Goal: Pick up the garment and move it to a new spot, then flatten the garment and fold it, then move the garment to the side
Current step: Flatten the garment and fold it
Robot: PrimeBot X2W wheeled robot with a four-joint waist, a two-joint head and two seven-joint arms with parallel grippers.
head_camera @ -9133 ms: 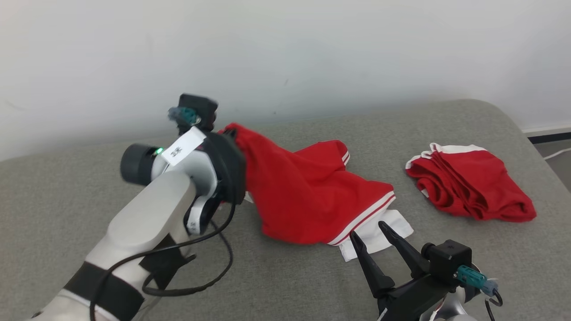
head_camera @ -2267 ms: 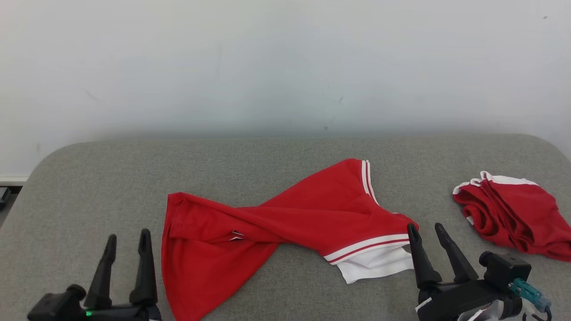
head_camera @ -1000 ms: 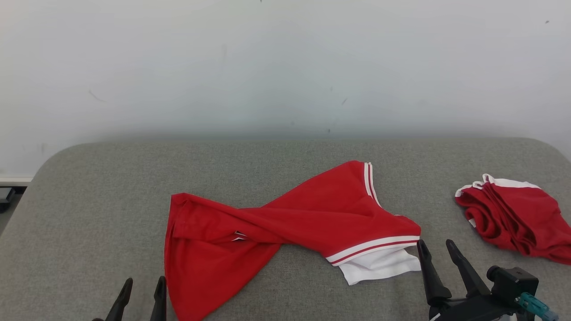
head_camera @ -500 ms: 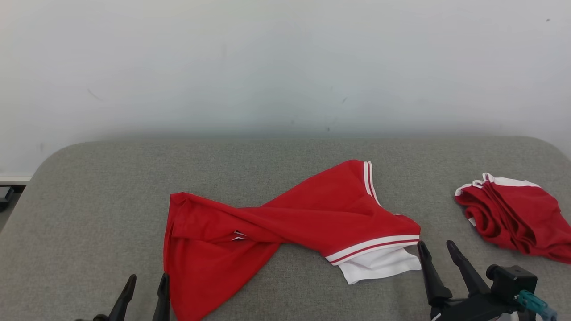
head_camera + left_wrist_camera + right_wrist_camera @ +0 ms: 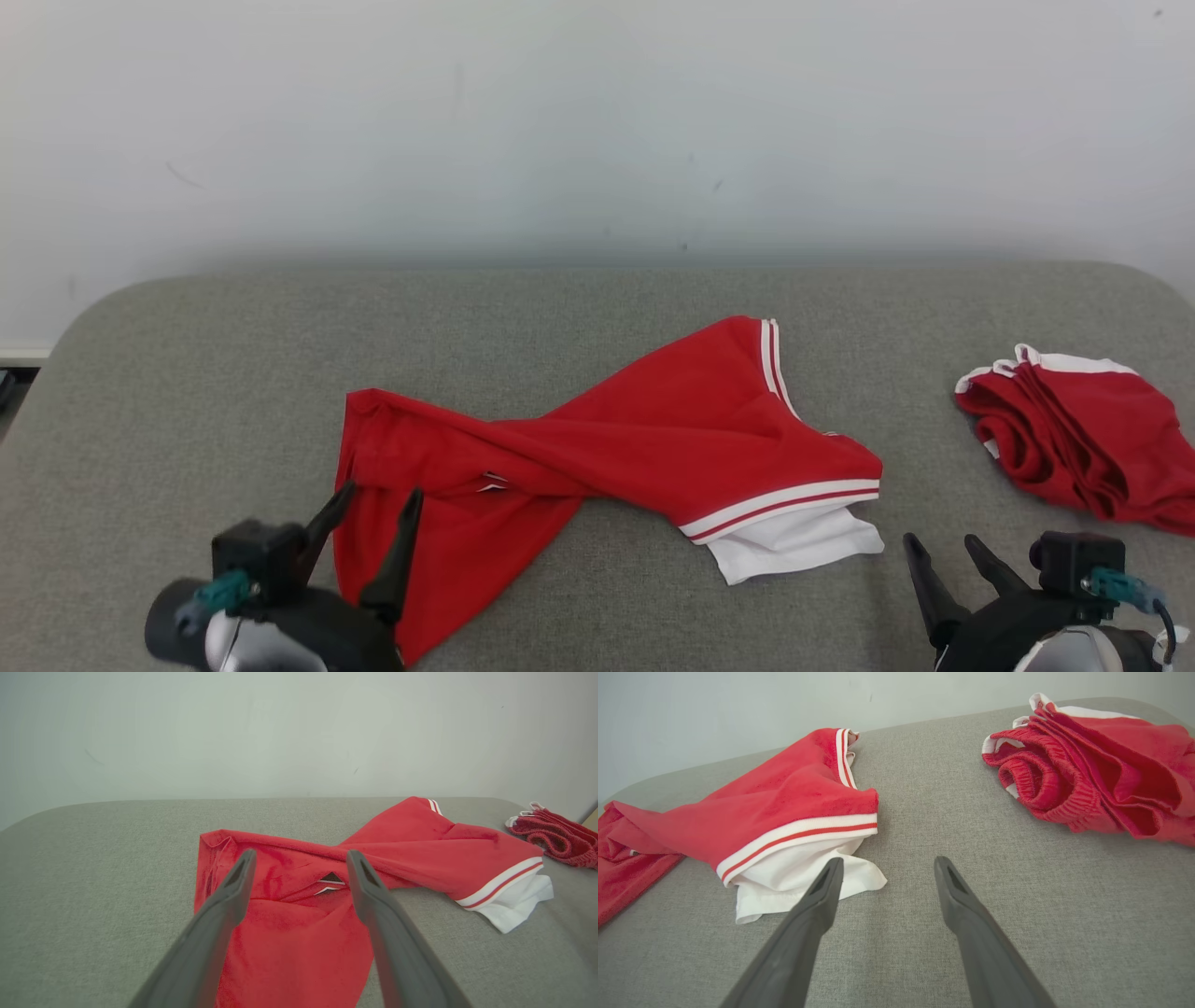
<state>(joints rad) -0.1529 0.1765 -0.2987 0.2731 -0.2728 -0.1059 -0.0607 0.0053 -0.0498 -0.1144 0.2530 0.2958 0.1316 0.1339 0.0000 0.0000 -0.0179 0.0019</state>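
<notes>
while hanging at lower left, spreading left gripper (image 5: 381, 490) wide, gripping nothing, fingertips over the left edge of the red garment (image 5: 635, 439). lying twisted across mid-frame on grey cushion (image 5: 187, 373), white hem at its right end. holding right gripper (image 5: 939, 541) open and empty at lower right. showing second red bundle (image 5: 1074, 429) at far right.

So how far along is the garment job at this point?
Looks done: the garment lies on the cushion, neither gripper holding it. In hand: flattening; it is twisted midway, with the open left gripper over its red end and the open right gripper near its white hem. Remaining: untwisting, folding, moving aside.
</notes>
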